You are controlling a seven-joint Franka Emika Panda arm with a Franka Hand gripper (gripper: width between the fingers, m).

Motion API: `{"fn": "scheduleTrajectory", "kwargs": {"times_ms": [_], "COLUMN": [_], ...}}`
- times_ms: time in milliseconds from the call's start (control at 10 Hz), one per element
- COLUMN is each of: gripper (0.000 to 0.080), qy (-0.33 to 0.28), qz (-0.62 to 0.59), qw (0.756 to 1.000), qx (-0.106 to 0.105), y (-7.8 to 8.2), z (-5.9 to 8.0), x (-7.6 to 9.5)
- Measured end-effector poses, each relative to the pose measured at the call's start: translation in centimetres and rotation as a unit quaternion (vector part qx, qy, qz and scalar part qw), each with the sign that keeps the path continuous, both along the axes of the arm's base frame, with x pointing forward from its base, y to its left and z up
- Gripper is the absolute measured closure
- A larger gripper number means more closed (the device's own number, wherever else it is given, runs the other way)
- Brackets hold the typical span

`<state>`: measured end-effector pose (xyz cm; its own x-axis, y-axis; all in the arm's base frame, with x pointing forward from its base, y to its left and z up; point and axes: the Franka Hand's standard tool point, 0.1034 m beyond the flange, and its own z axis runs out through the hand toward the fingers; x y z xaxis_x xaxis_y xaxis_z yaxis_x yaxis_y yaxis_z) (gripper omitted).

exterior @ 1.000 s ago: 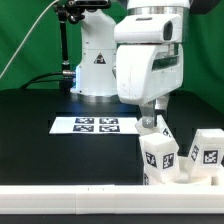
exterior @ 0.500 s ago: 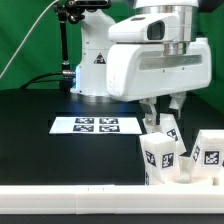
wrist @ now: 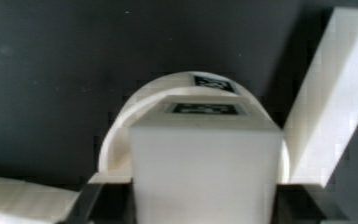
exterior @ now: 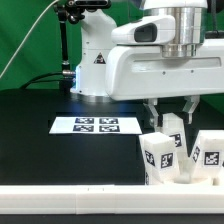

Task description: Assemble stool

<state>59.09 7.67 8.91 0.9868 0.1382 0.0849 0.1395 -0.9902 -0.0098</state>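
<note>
While the arm hangs over the exterior view's right half, its gripper (exterior: pixel 172 112) sits low above the black table (exterior: pixel 40 150), fingers pointing down and drawn in on a white stool leg (exterior: pixel 172 128) whose top shows between them. That held leg stands upright, just behind a second tagged leg (exterior: pixel 159 158) and beside a third leg (exterior: pixel 208 148) toward the exterior view's right. All three crowd the near right corner. Whether the held leg touches its neighbours cannot be told from here. Marker board (exterior: pixel 96 125) lies flat on the table toward the exterior view's left of the legs, apart from them. Long white border rail (exterior: pixel 70 205) runs along the near edge. Green backdrop behind; the robot's white base (exterior: pixel 97 60) stands at the rear.

Wrist view: the held leg (wrist: pixel 202 150) fills the centre, a blocky white post seen from above, with a tag on its far end. Dark finger pads (wrist: pixel 98 195) press against both its sides, jaws about half open, closed onto it. A rounded white part (wrist: pixel 144 110), probably the seat's rim, curves behind the leg; blur prevents certainty. Another white piece (wrist: pixel 336 75) slants across the dark table alongside.
</note>
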Motion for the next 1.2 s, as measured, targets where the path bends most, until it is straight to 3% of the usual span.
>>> {"fn": "scheduleTrajectory", "kwargs": {"times_ms": [800, 1200], "gripper": [0.0456, 0.0456], "qy": [-0.007, 0.01], "qz": [-0.266, -0.485], "qw": [0.963, 0.872], "qx": [0.032, 0.072], "y": [1.2, 3.0], "z": [0.0, -0.4], "x": [0.1, -0.3]}}
